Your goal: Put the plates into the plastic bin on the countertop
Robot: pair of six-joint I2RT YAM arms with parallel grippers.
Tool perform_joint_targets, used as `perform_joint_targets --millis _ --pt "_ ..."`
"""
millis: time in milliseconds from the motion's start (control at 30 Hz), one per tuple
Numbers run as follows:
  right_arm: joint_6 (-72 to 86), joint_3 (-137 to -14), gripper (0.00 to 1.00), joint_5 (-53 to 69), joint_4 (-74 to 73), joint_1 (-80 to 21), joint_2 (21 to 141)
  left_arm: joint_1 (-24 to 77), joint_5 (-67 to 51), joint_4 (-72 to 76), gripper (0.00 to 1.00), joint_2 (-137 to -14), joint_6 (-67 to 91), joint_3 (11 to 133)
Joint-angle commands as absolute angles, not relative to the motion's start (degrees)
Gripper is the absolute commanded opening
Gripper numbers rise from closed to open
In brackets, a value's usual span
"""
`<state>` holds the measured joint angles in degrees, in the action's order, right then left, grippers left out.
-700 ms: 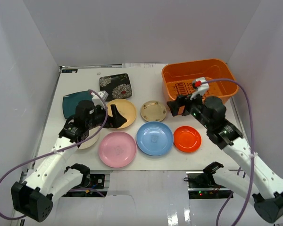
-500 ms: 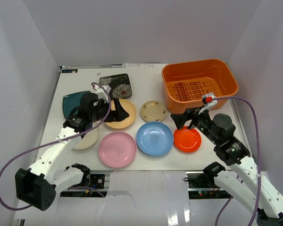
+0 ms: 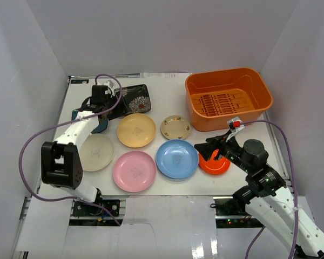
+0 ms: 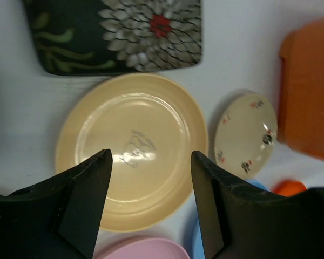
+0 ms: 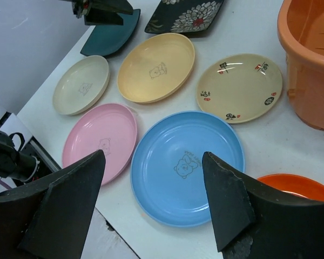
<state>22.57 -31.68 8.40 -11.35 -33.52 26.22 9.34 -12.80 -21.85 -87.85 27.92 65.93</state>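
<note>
Eight plates lie on the white countertop (image 3: 167, 91): black floral (image 3: 132, 99), dark teal (image 3: 78, 116), yellow (image 3: 136, 130), gold-rimmed tan (image 3: 175, 127), cream (image 3: 95, 152), pink (image 3: 134, 171), blue (image 3: 176, 158) and orange-red (image 3: 218, 164). The orange bin (image 3: 228, 102) at the back right holds no plates. My left gripper (image 3: 100, 114) is open and empty, raised over the black floral plate's near left corner; its wrist view frames the yellow plate (image 4: 132, 145). My right gripper (image 3: 208, 149) is open and empty, above the blue plate (image 5: 186, 167) and beside the orange-red one (image 5: 297, 186).
White walls close in the left, back and right sides. The bin's wall (image 5: 310, 59) stands close to the right of the tan plate (image 5: 240, 86). The countertop's near edge runs just below the pink plate (image 5: 100, 140). My left arm's cable loops over the left side.
My left gripper swung from over the yellow plate back and left to the black floral plate. My right gripper drew back from the bin toward me, down over the orange-red and blue plates.
</note>
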Motion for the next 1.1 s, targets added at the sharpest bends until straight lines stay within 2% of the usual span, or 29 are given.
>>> perform_joint_targets --millis 0,100,167,400,733,800,933,1033,1067 --pt "21.1 -32.08 0.78 9.76 -12.83 -33.84 25.14 6.07 -7.5 -21.01 0.69 -93.06 27.16 71.26" --pt "19.0 -32.87 0.78 10.72 -14.23 -33.92 25.31 3.88 -5.45 -19.96 0.68 -100.27 25.93 75.3" --pt "17.58 -34.62 0.78 10.9 -15.99 -33.84 25.58 3.17 -5.97 -15.4 0.64 -103.7 23.74 76.02" --pt "15.38 -35.95 0.79 10.37 -19.42 -33.93 24.87 0.18 -6.68 -13.1 0.64 -113.89 21.71 83.58" --pt "14.24 -36.74 0.79 9.67 -20.65 -33.84 26.28 0.18 -9.41 -9.23 0.64 -122.33 21.27 89.47" --pt "13.71 -36.83 0.79 8.27 -21.09 -33.84 26.63 0.18 -10.71 -7.48 0.63 -122.87 21.8 89.39" --pt "13.71 -36.3 0.79 8.52 -20.13 -33.84 27.95 -2.2 -13.71 -4.93 0.48 -124.19 24.69 88.6" --pt "14.33 -35.86 0.79 9.23 -17.86 -33.92 29.53 -2.64 -14.68 -2.21 0.47 -124.54 25.84 85.7" --pt "14.59 -35.6 0.79 9.14 -17.06 -33.84 30.23 -2.64 -14.59 -0.63 0.43 -124.37 26.19 84.74"
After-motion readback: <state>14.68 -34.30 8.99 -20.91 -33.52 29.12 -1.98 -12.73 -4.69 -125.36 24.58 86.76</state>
